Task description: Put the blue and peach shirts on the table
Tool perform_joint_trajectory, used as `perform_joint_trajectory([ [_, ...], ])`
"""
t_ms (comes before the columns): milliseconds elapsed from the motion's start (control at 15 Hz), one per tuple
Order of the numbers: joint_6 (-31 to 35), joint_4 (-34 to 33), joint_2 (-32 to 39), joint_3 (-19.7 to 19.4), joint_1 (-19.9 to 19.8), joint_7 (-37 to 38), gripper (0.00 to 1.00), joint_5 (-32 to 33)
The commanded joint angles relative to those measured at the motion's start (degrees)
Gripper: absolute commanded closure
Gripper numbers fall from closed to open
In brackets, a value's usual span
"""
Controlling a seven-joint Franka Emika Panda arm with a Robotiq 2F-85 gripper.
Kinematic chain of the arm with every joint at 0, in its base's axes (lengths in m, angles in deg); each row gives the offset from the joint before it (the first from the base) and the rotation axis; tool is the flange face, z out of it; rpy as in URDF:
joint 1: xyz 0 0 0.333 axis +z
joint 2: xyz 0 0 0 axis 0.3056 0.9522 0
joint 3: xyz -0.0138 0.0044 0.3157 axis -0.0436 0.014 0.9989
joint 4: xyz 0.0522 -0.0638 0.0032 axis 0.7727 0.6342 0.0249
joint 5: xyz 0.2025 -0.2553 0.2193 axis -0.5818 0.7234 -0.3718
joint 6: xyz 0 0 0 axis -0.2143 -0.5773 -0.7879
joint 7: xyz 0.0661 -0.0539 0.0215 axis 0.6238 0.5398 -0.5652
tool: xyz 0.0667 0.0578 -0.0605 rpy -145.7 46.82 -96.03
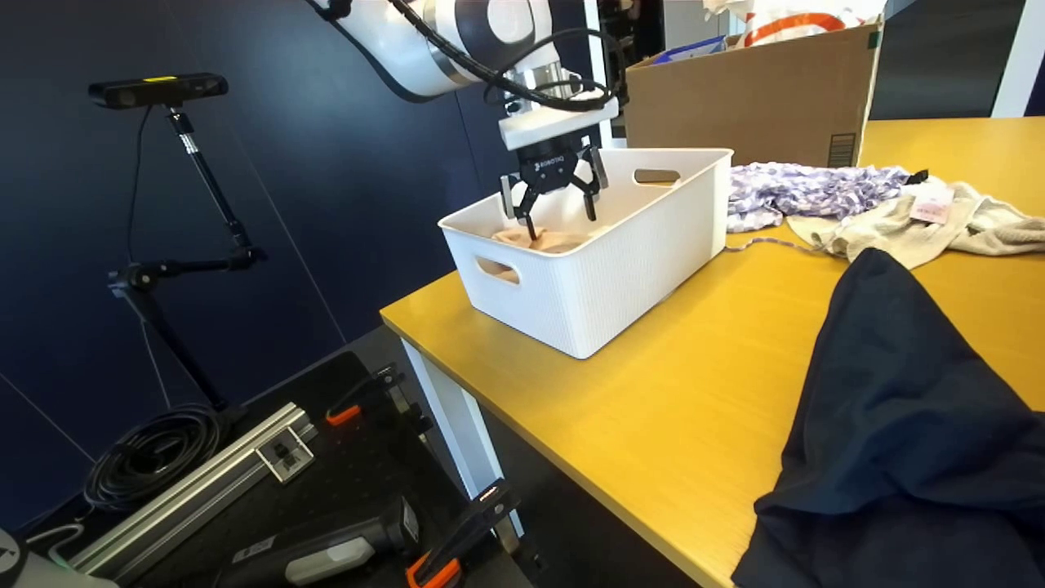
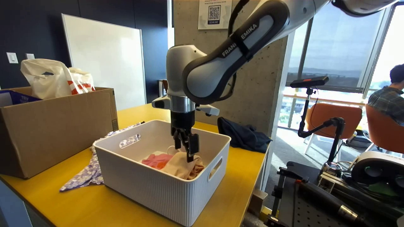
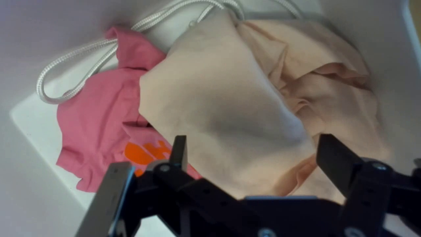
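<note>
The task looked about half done; a navy cloth (image 1: 906, 425), probably the blue shirt, lay heaped on the table (image 1: 694, 392) at its edge; the peach shirt (image 3: 223, 98) was in the bin (image 1: 645, 253), so lifting it out and laying it on the table seemed to be what was left; the claw (image 3: 252, 148) hung over the peach shirt, its tips down inside the bin, fingers well apart and clamped on nothing; one tip sat very near the peach shirt, and whether it touched I could not tell; the next move likely called for going a little lower and closing on a fold.

The bin stood on the table and held the peach shirt, bunched toward one end and partly over a pink cloth (image 3: 98, 121) with an orange print; a white cord (image 3: 152, 20) looped beside them; the pink cloth was not in the task, so a deep grip seemed to risk dragging it along; the box (image 1: 751, 106), near the bin, held a plastic bag (image 2: 44, 78) and something blue (image 1: 694, 51); a checked cloth (image 1: 816, 192) lay just beside the bin, with a cream cloth (image 1: 971, 220) against it.
</note>
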Motion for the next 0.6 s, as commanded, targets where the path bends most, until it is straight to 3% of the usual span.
perform_joint_trajectory([
  [0,6.65,-0.98,3.89,0.63,0.74,0.31,0.00,1.46],
  [200,9.21,-1.52,6.45,1.11,0.75,-0.31,0.00,1.24],
  [267,10.05,-1.39,6.84,1.16,0.79,-0.20,0.25,1.26],
  [333,10.40,-1.04,6.83,1.20,0.81,-0.14,0.26,1.30],
  [533,10.52,-0.05,5.94,1.46,0.93,0.33,0.50,1.09],
])
